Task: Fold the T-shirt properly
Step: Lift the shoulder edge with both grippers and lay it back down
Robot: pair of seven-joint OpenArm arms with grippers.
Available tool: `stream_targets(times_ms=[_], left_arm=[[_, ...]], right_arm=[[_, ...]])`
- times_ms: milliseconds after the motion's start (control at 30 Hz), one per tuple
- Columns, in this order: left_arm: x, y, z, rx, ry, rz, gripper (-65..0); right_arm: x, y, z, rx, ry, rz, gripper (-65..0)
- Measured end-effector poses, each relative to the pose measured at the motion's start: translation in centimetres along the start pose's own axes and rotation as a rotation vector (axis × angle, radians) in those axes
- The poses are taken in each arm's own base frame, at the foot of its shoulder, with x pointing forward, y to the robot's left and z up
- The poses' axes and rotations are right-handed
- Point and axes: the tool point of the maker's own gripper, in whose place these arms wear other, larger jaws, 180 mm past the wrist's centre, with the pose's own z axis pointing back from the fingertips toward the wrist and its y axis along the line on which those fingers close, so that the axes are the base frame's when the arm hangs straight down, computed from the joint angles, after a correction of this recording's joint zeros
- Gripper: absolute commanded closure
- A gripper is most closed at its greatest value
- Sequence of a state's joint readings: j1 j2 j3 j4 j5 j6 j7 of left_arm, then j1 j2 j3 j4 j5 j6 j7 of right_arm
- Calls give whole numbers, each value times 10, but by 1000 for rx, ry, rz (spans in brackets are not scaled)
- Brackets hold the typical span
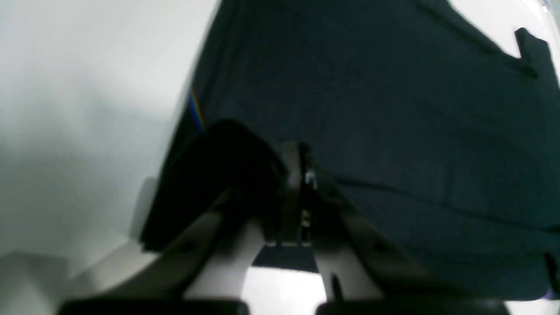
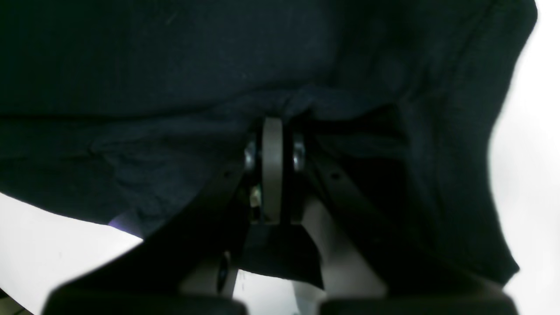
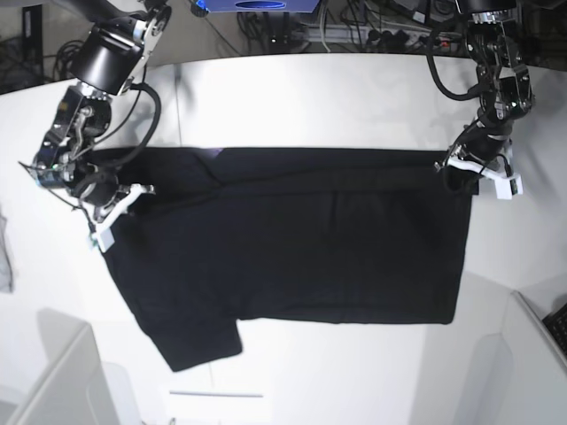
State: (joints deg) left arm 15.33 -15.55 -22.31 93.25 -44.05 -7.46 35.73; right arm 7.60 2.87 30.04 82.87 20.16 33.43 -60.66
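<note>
The black T-shirt [image 3: 301, 248] lies spread plain side up on the white table [image 3: 319, 97], one short sleeve [image 3: 199, 341] pointing to the front left. My left gripper [image 3: 465, 170] is shut on the shirt's back right corner. In the left wrist view its fingers [image 1: 302, 175] pinch dark cloth [image 1: 393, 109]. At the shirt's back left edge my right gripper [image 3: 111, 211] is shut on the cloth. Its closed fingers [image 2: 273, 131] are buried in black fabric [image 2: 175, 65] in the right wrist view. A fold line runs across the shirt between the two grips.
A small grey cloth scrap [image 3: 5, 257] lies at the table's left edge. Cables and equipment [image 3: 372, 22] crowd the back behind the table. White raised panels stand at the front left [image 3: 53, 372] and front right [image 3: 532, 354].
</note>
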Motion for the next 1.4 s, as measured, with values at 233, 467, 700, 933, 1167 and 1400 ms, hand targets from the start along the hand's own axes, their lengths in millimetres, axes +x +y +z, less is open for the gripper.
stream_targets(times_ms=[233,467,700,933,1167,1400], left_arm=[[4,3,-8,8,-3,15,0],[11,2,-15,4,-14,28,-16],[37,-8,-22,-21,-72,26,-318],[47,-5,-33,-15,-86,59,-439],[53,8,1,18,-145,59,-443],[28,52,40,140,-178,154,-443]], right_arm=[[-4,0,-2,4,14,-7,0],[-5,-2,-2,1,13,-13,-186],[13,-4,0,-5,-92,-15,-237],[18,-47,26,-158,-252,-212,-242],[22,-73,76,-293,-404,-350,-348],[-26,-79,100,-362,-375,-496,-426]])
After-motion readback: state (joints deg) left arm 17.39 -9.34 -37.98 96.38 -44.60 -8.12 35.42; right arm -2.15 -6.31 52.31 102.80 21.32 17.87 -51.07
